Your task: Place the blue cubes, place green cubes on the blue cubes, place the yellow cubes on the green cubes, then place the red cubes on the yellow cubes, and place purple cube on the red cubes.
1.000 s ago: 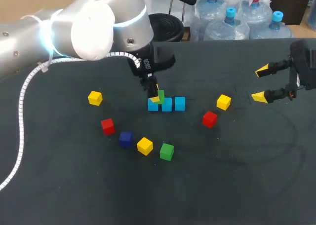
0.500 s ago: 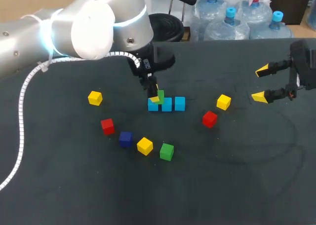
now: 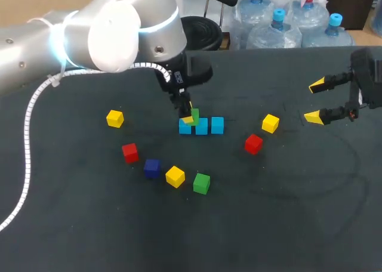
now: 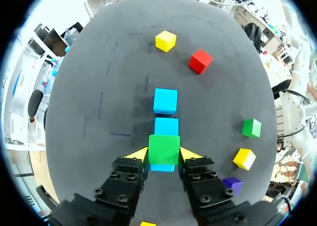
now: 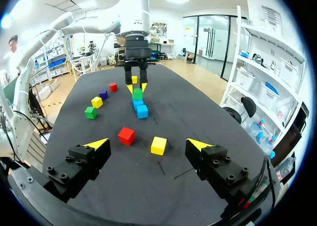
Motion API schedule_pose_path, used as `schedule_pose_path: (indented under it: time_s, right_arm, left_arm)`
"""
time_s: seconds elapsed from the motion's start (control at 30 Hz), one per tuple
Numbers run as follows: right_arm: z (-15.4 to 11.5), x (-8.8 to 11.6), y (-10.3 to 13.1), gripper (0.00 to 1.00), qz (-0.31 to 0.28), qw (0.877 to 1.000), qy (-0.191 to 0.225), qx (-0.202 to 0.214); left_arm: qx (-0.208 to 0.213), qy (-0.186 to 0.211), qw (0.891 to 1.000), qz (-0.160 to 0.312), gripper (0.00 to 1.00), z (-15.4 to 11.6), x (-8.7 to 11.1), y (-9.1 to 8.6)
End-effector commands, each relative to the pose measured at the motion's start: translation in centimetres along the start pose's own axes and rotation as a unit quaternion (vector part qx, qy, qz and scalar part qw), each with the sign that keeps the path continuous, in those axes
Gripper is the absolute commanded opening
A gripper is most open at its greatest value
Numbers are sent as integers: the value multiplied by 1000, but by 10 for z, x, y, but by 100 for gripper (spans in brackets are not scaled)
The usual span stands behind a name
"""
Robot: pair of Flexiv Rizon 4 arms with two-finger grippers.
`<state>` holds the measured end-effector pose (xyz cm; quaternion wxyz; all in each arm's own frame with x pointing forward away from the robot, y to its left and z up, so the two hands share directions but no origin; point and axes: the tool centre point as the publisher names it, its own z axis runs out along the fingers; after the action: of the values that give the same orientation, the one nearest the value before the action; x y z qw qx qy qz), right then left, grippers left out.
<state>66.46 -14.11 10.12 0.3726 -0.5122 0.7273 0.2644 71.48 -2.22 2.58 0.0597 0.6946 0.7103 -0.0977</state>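
Stacking has barely begun: three blue cubes [image 3: 202, 126] stand in a row, and the left fingers [image 4: 139, 154] grasp one green cube [image 4: 164, 149] at the end two blue ones. The spare green cube [image 3: 202, 183], yellow cubes [image 3: 175, 176], red cubes [image 3: 129, 153] and purple cube [image 3: 152, 167] lie loose on the surface [image 3: 286, 212]. The right fingers [image 5: 98, 143] hang spread, empty. The left wrist view shows the held cube over the gap between the end and middle blue cubes; the head view half hides it.

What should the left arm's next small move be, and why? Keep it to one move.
Probably open the left fingers to release the green cube. They clamp it from both sides, over the gap between the end and middle blue cubes of the row, apparently resting on them; if a gap remains, lower first.
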Motion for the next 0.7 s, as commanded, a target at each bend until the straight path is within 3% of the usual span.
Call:
schedule_pose_path:
  time_s: [0.03, 0.07, 0.23, 0.7]
  right_arm:
    - [1, 0, 0, 100, 0, 1000, -1, 0]
    - [1, 0, 0, 100, 0, 1000, -1, 0]
    - [1, 0, 0, 100, 0, 1000, -1, 0]
    - [1, 0, 0, 100, 0, 1000, -1, 0]
  left_arm:
    - [4, 3, 1000, 2, 23, 0, -1, 4]
    - [4, 3, 1000, 3, 33, 0, -1, 4]
    - [4, 4, 1000, 1, 38, 0, 0, 4]
    - [5, 5, 1000, 0, 38, 0, 1, 4]
